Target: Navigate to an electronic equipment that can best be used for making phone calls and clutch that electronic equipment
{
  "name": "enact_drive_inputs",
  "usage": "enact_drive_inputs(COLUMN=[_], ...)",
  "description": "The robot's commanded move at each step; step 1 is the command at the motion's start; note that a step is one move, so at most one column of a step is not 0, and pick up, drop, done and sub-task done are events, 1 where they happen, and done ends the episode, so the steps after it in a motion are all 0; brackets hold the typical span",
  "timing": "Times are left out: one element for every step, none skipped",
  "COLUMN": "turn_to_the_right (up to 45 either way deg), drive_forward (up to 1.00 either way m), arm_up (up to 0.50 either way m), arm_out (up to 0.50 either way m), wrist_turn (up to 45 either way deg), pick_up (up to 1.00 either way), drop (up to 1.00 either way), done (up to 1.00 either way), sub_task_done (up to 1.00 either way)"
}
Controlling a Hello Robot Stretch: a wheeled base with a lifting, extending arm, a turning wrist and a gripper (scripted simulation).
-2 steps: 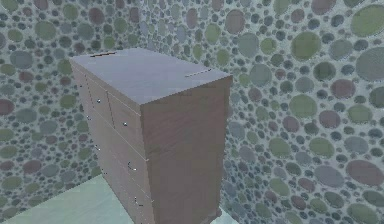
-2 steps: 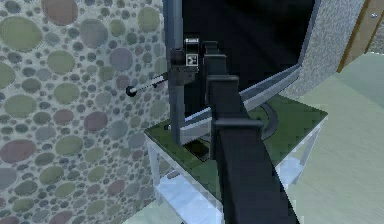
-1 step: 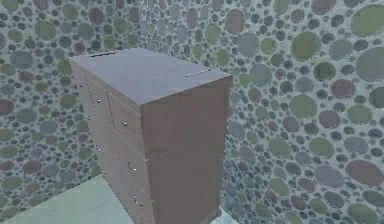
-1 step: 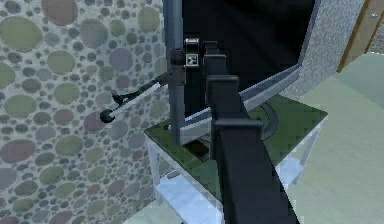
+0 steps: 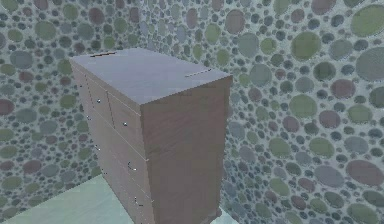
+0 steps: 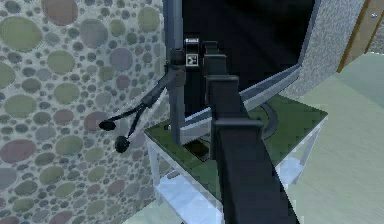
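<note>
Arm side view: our pincer [image 6: 115, 133] holds nothing, hanging beyond the worktop's [image 6: 300, 115] left edge against wall; we judge any phone lies rightward, near the screen [image 6: 262, 40].

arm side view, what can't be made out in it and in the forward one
Large black flat screen: cut off by the arm side view's top edge; its base hidden behind the dark square arm bar.
Green-topped white table: middle hidden by the arm bar.
Two thin flat marks on the brown wooden dresser, forward view: too small to identify.
</note>
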Motion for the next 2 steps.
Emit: enact_drive_inputs(turn_to_the_right=[0.0, 45.0], drive_forward=[0.00, 0.00], arm_up=[0.00, 0.00], arm_out=[-0.42, 0.00], wrist_turn=[0.0, 0.0], pick_up=[0.00, 0.00], drop=[0.00, 0.00], done=[0.00, 0.00], sub_task_done=[0.00, 0.00])
